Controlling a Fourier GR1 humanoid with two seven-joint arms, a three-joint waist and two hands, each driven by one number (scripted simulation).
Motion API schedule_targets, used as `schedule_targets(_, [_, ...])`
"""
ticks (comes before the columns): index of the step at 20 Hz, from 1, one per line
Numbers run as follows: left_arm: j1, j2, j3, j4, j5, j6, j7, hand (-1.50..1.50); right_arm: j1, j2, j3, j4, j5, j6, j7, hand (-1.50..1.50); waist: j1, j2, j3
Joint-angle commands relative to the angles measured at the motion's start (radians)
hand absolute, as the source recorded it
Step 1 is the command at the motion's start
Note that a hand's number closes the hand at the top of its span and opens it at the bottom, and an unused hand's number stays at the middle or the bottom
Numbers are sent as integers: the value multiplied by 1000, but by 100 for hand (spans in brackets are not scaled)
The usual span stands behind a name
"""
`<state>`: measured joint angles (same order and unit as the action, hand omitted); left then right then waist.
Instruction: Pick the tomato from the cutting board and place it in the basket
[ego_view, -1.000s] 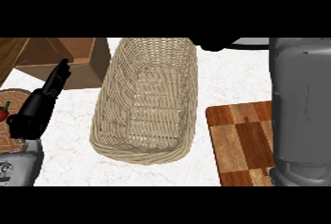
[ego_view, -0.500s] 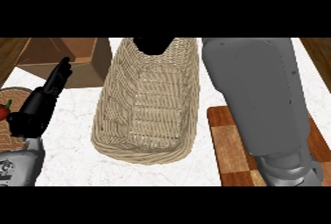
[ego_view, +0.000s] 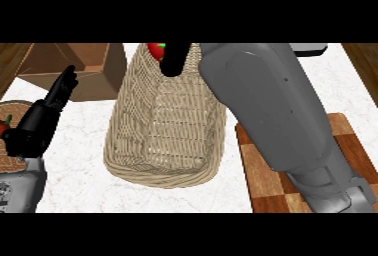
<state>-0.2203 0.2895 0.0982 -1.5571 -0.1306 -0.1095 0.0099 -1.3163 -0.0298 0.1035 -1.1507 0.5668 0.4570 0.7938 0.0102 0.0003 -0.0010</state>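
The red tomato (ego_view: 156, 50) shows at the top of the head view, over the far end of the long wicker basket (ego_view: 164, 150). My right hand (ego_view: 176, 59) curls round it, its black fingers hanging down beside the fruit and hiding part of it. The grey right forearm (ego_view: 273, 115) runs from the lower right up across the basket's right side. The wooden cutting board (ego_view: 347, 150) lies at the right, partly under that arm, with no tomato visible on it. My left hand (ego_view: 38, 122) rests open at the left edge, fingers up.
A brown box (ego_view: 77, 70) stands at the back left, next to the basket. A round woven object (ego_view: 15, 107) with something red (ego_view: 4, 128) on it sits at the left edge behind the left hand. White marbled counter (ego_view: 74, 180) shows around the basket.
My right arm has swung left from the right edge to above the basket's far end, bringing the tomato into view. The left hand has stayed still.
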Motion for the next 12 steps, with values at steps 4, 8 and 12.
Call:
schedule_targets(4, [15, -15, 1, -20, -7, 7, -1, 0, -16, -18, 80, 31, 50, 114, -25, 150, -1, -1, 0])
schedule_targets(8, [-37, -56, -38, -16, -38, 34, 52, 0, 19, 9, 23, 91, 17, 82, -71, -150, -3, 2, 1])
schedule_targets(12, [-41, -23, -12, 21, -29, 1, 15, 0, -6, 28, -4, 41, -60, 104, -3, -150, -5, 0, 1])
